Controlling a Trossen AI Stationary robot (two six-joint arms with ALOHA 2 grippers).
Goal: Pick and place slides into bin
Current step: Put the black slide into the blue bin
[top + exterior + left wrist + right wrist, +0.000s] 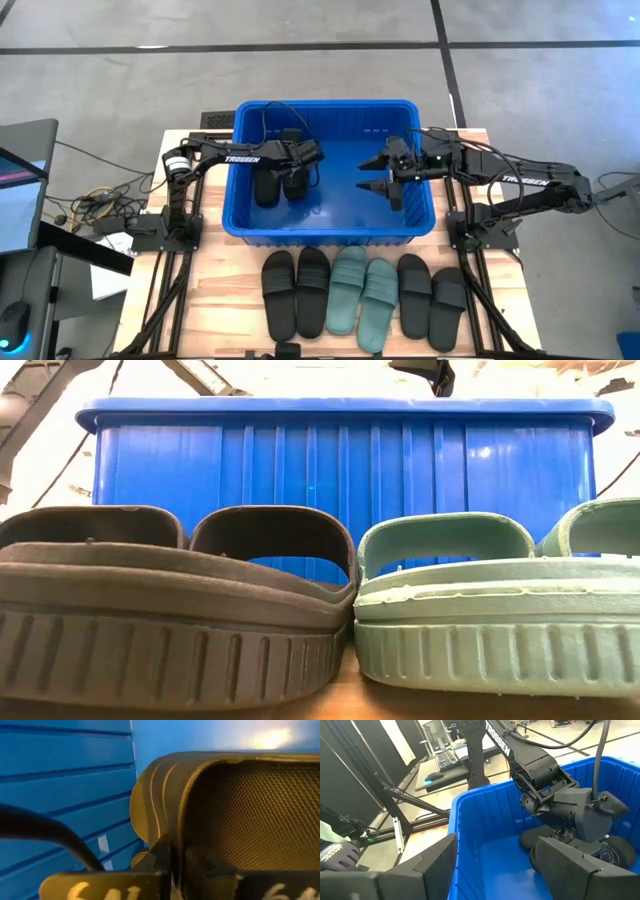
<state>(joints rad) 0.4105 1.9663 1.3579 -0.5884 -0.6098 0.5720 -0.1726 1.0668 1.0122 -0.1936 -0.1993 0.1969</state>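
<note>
The blue bin point(330, 228) stands at the table's middle, and its near wall point(340, 460) fills the low view. My left gripper point(297, 163) reaches down into the bin's left half, shut on a black slide point(240, 815). Two black slides point(265, 187) point(296, 184) show below it in the bin. My right gripper point(386, 180) hangs open over the bin's right half, touching nothing. On the table in front of the bin lie several slides in a row: black ones point(280, 295) point(430, 298) outside, two teal ones point(362, 292) between them. My left gripper pinches a black slide by its edge point(172, 845) between its two fingers, beside the ribbed side of the sole point(150, 800). The fingers slant down into the bin from the table's left. Whether the slide rests on the bin floor or hangs clear, I cannot tell.
The left arm point(540, 770) crosses the bin's left rim; the right wrist view shows it with slides under it point(540, 840). A black slide point(170, 610) and a teal slide point(500, 610) stand close before the low camera. A monitor point(20, 190) sits left of the table.
</note>
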